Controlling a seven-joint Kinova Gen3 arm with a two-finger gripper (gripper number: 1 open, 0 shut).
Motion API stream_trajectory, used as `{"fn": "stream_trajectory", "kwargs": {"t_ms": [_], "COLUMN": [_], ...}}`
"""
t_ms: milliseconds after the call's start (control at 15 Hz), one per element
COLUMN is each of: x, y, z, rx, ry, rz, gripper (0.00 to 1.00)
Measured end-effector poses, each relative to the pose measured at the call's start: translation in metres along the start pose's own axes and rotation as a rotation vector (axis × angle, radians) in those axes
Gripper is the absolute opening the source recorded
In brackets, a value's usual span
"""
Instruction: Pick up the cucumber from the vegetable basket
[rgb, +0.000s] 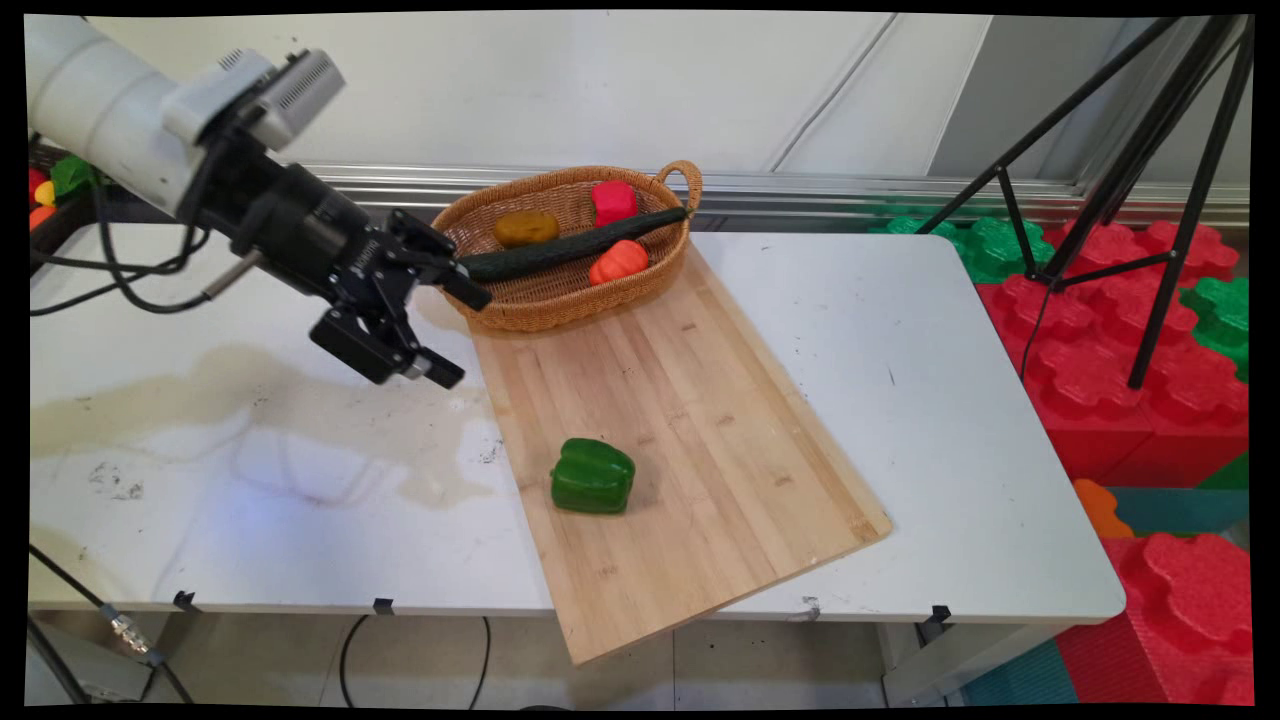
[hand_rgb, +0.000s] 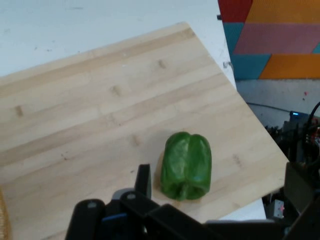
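Observation:
My black gripper (rgb: 460, 335) hangs open above the table, just left of the wooden cutting board (rgb: 680, 400) and close to the wicker basket's near rim (rgb: 520, 315). Nothing is between its fingers. A green bell pepper (rgb: 592, 477) lies on its side on the board's near part, well below and right of the gripper. In the hand view the pepper (hand_rgb: 186, 166) lies on the board (hand_rgb: 100, 115), between the two spread fingers (hand_rgb: 144, 181). The basket holds a long dark cucumber (rgb: 570, 248), a brown potato (rgb: 526, 228), a red pepper (rgb: 613, 201) and an orange tomato-like piece (rgb: 619, 260).
The board overhangs the table's front edge (rgb: 620, 640). My arm's brownish shadow falls on the white tabletop on the left. A black tripod (rgb: 1150, 200) and red and green foam blocks (rgb: 1120, 330) stand past the table's right side.

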Motion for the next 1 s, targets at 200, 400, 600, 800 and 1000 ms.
{"fn": "stream_trajectory", "kwargs": {"t_ms": [200, 400, 600, 800, 1000], "x": [0.001, 0.002, 0.003, 0.004, 0.002], "y": [0.001, 0.0, -0.005, -0.021, -0.038], "z": [-0.015, -0.021, -0.023, -0.023, -0.021], "rx": [0.009, 0.019, 0.047, 0.106, 0.161], "ry": [0.009, 0.013, 0.016, 0.013, 0.002], "rz": [-0.004, -0.005, -0.011, -0.011, -0.01], "gripper": [1.0, 1.0, 1.0, 1.0, 1.0]}}
